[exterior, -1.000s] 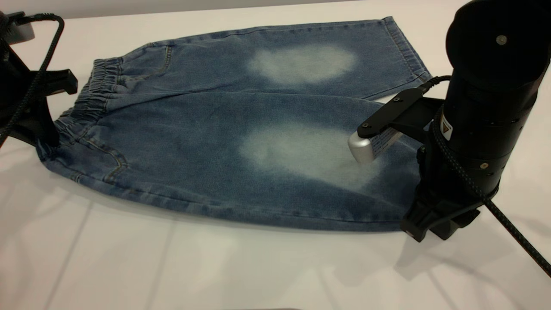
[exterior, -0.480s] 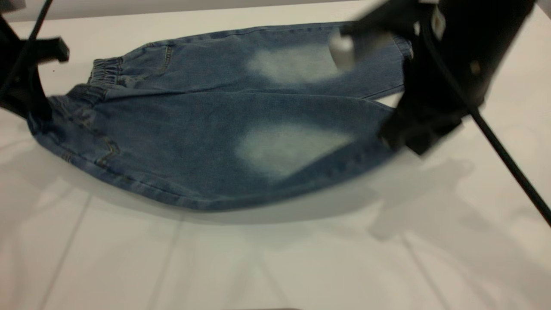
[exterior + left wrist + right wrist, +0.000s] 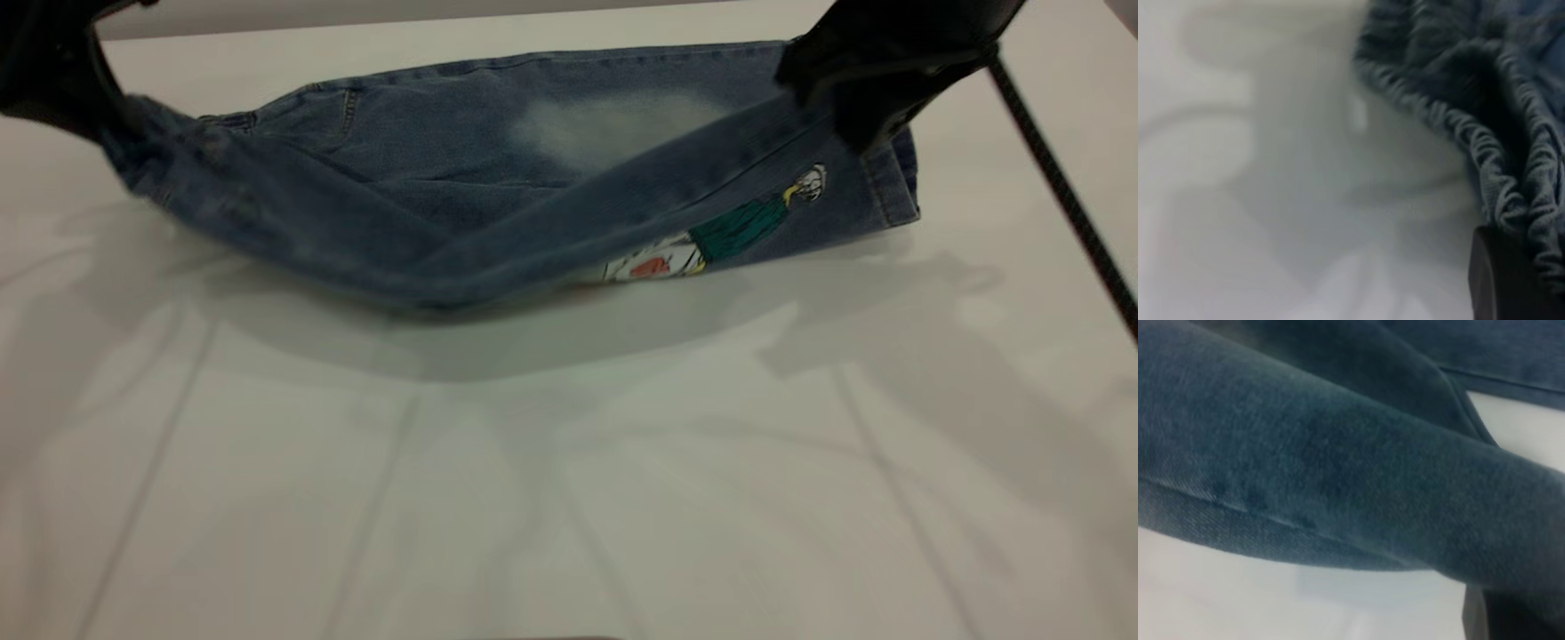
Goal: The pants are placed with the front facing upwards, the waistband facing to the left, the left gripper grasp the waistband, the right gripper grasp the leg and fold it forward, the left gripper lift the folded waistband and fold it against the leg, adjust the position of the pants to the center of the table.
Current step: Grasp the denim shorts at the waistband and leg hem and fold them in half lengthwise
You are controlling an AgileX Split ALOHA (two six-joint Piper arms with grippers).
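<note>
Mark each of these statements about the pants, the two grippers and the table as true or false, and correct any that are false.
1. The near leg of the pants is raised off the table and sags between the two grippers. True.
2. The left gripper holds the leg hem. False: it holds the waistband end, where the gathered elastic shows in the left wrist view.
3. A coloured printed picture shows on the lifted fabric. True.
4. The pants are already folded into a small square at the table's centre. False: they are mid-fold, stretched wide along the far side.
5. The right gripper hangs free, clear of the denim. False: it grips the leg end.
</note>
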